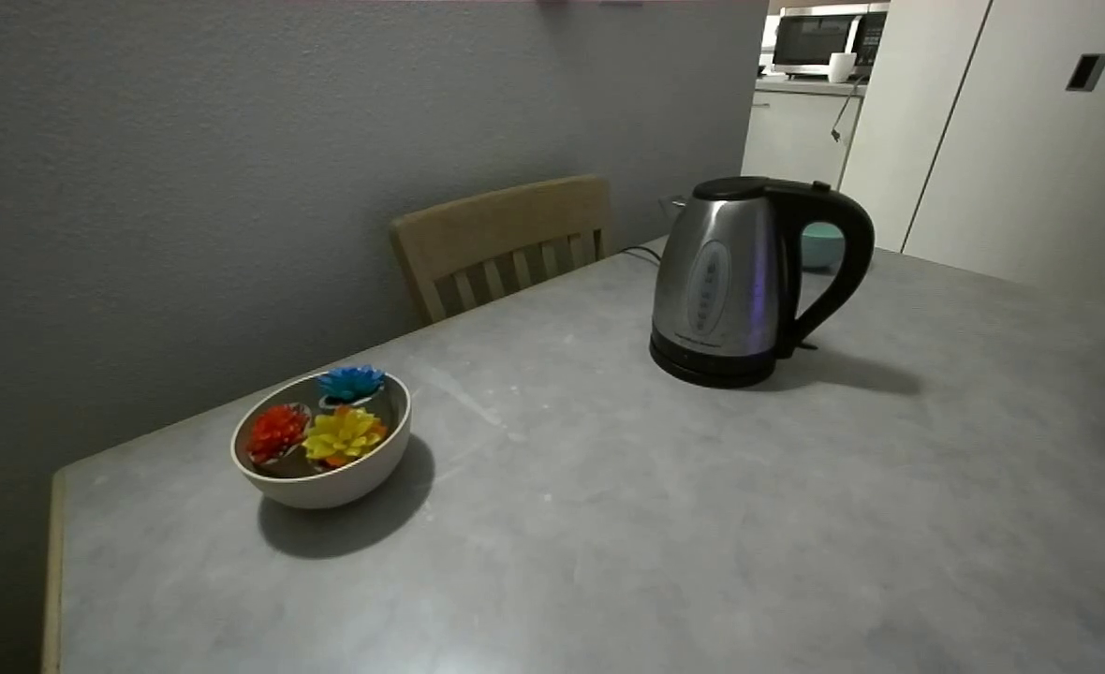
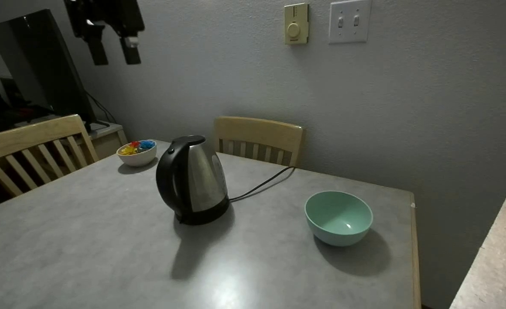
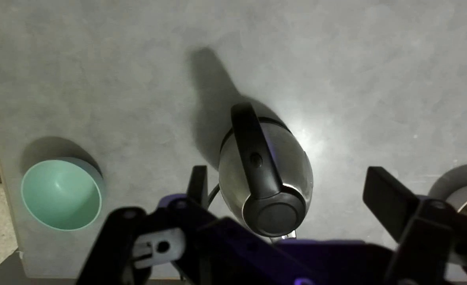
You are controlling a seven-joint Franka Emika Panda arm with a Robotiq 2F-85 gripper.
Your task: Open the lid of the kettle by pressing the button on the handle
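Brushed steel with a soft sheen forms the tapering body of the kettle (image 1: 740,281), upright right of centre in an exterior view, with a black base (image 1: 712,369) and an oval grey panel (image 1: 708,285) set in its side. The handle (image 1: 860,239) is a glossy black loop curving from top rim to base; the lid (image 1: 729,188) is a flat, round black cap, closed on the body. In the wrist view the button (image 3: 256,159) shows as a small dark disc on the handle, near the centre of the frame. The table (image 1: 590,524) has a mottled grey top with pale edging. At the lower left of an exterior view, a smooth white bowl (image 1: 337,489) holds red, blue and yellow petalled pieces (image 1: 344,435); in an exterior view a shiny mint bowl (image 2: 338,219) stands right of centre. The gripper (image 2: 115,59) hangs in the upper left of an exterior view, cut off by the top edge, its fingers pointing down. In the wrist view those fingers (image 3: 198,184) reach in from the bottom, spread wide. The kettle stands below the gripper, well apart from it; in the wrist view, lid and handle appear between the two fingertips, lower centre.
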